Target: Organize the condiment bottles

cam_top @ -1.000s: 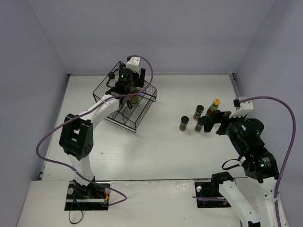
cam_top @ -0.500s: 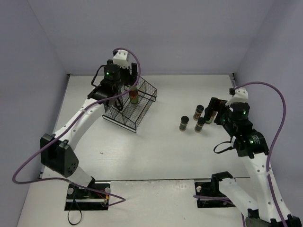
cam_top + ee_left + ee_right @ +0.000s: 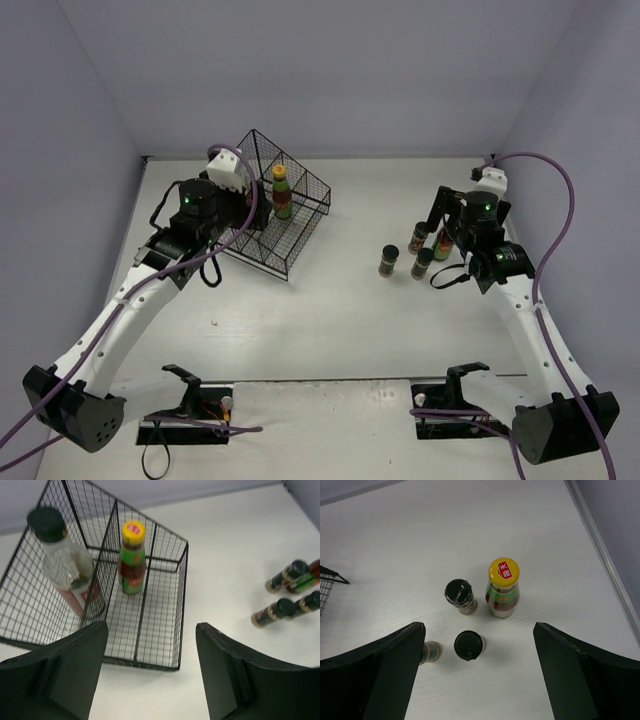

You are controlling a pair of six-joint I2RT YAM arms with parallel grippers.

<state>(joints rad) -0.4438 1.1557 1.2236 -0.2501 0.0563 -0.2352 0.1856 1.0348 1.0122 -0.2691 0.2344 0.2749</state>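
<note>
In the left wrist view a tall clear bottle (image 3: 65,565) with a black cap and a yellow-capped bottle (image 3: 132,557) stand in separate compartments of the black wire basket (image 3: 180,605). My left gripper (image 3: 151,627) is open and empty, just near of the basket; from above the left gripper (image 3: 248,212) is at the basket's left side. My right gripper (image 3: 479,625) is open and empty above a second yellow-capped bottle (image 3: 503,587) and three black-capped jars (image 3: 460,596), (image 3: 468,645), (image 3: 431,651); the last jar is partly behind a finger.
The basket (image 3: 300,240) sits at the back left of the white table, the yellow-capped bottle (image 3: 282,192) showing in it. The jars (image 3: 388,260) group stands at the right, under the right gripper (image 3: 452,222). Grey walls enclose the table.
My left gripper drew back to the near left. My right gripper swung down and back, now looking down over the bottle group.
</note>
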